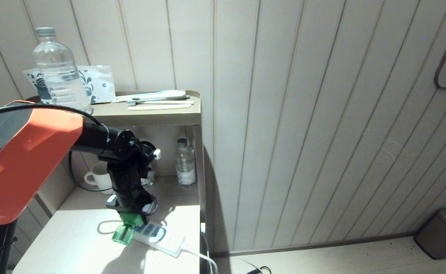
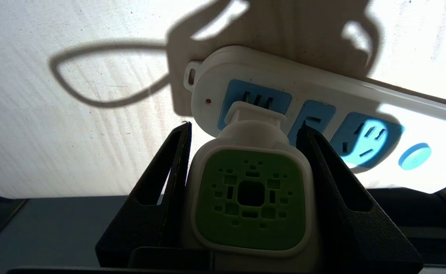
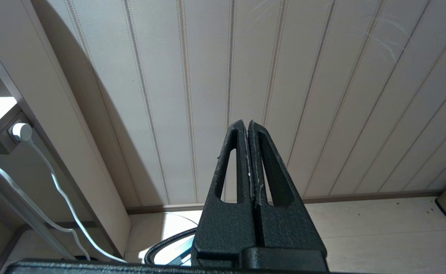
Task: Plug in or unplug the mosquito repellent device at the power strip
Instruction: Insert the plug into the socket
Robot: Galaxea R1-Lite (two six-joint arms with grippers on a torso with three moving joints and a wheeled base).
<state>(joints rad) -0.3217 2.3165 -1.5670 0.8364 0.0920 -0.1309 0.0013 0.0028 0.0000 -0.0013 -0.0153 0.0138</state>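
Left gripper (image 1: 128,222), pointing down over the front right part of the lower shelf (image 1: 74,232), clenched on the mosquito repellent device (image 2: 251,198), one black finger on each side of its white-and-green cap. Device's plug end sits at the end socket of the power strip (image 1: 162,238), which lies flat near the shelf's front right corner; whether the prongs are seated cannot be told. Right gripper (image 3: 248,127): fingers pressed together, empty, facing the panelled wall (image 3: 283,76).
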